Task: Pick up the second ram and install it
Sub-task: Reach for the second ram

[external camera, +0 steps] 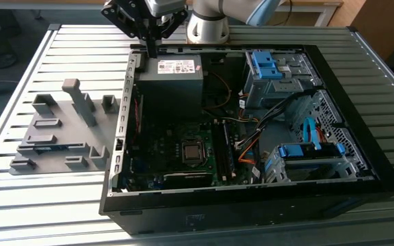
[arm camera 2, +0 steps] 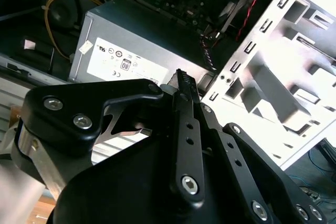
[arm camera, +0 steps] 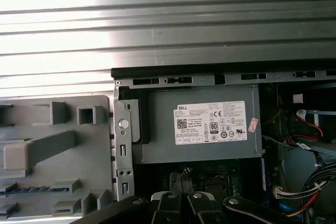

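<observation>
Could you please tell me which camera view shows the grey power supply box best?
The first wrist view: the power supply lies face-on, label unobstructed. The exterior view shows it obliquely, near the hand; the second wrist view shows it partly behind the hand.

a workshop: open computer case (external camera: 252, 207) on slatted metal table (external camera: 39, 205).

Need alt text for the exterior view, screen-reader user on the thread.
A robot arm's end effector hangs just above the power supply at one corner of an open computer case, which sits on a slatted metal table. On the exterior view's left, beside the case, a grey holder tray carries the blue second ram, well apart from the end effector.
</observation>
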`<state>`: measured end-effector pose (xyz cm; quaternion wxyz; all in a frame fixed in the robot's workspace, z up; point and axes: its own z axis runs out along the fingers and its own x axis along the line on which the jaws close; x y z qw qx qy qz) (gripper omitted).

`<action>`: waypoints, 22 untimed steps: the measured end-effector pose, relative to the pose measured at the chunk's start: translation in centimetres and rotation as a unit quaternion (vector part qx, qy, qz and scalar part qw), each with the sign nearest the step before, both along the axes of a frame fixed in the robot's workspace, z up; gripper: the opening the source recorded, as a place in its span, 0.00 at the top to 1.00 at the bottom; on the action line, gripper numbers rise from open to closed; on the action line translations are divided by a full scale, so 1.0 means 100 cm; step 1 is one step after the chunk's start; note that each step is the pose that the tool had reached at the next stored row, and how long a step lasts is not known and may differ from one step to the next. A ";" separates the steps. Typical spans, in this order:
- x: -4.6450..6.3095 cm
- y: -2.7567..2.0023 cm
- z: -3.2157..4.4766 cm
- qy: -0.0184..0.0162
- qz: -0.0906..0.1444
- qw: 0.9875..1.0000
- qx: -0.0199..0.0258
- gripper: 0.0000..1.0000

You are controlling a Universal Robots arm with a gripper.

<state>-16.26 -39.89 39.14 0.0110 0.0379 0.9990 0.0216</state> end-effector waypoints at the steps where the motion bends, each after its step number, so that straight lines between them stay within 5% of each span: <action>1: 0.000 0.0000 0.0000 0.000 0.000 1.000 0.000 0.89; 22: -0.006 0.0000 -0.0003 0.000 0.000 1.000 0.000 0.89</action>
